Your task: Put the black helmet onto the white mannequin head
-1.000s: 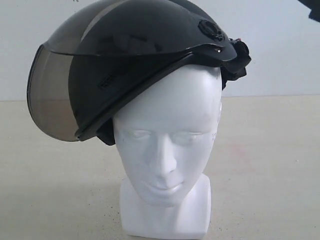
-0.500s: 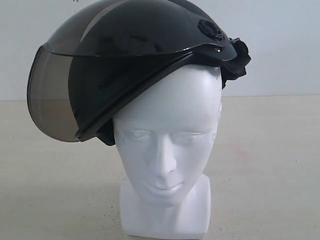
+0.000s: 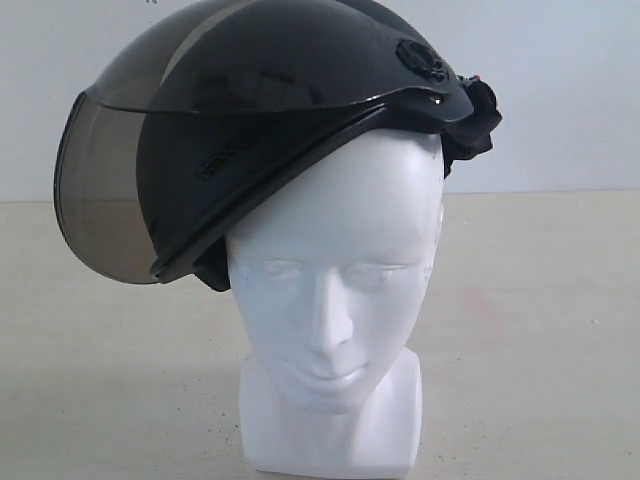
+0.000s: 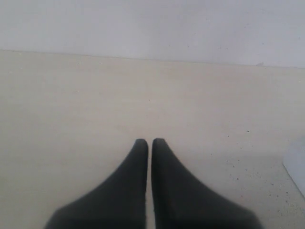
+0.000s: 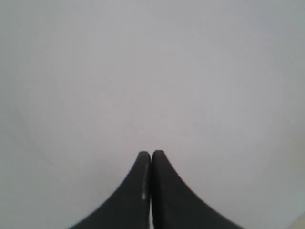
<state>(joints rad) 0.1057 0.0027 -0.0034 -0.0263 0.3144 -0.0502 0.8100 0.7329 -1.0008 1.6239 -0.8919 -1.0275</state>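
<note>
Black helmet point(image 3: 240, 175), askew on white mannequin head point(image 3: 345, 250)

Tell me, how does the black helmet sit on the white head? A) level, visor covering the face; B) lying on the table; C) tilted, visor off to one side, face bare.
C: the black helmet slants across the white mannequin head, its visor hanging beside the uncovered face.

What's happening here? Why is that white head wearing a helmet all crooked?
The black helmet is sitting on the white mannequin head, but it is tilted. Its smoky visor hangs off to one side instead of covering the face. Nothing is holding the helmet right now. The robot's left gripper is shut and empty above the table. The right gripper is shut and empty too.
</note>
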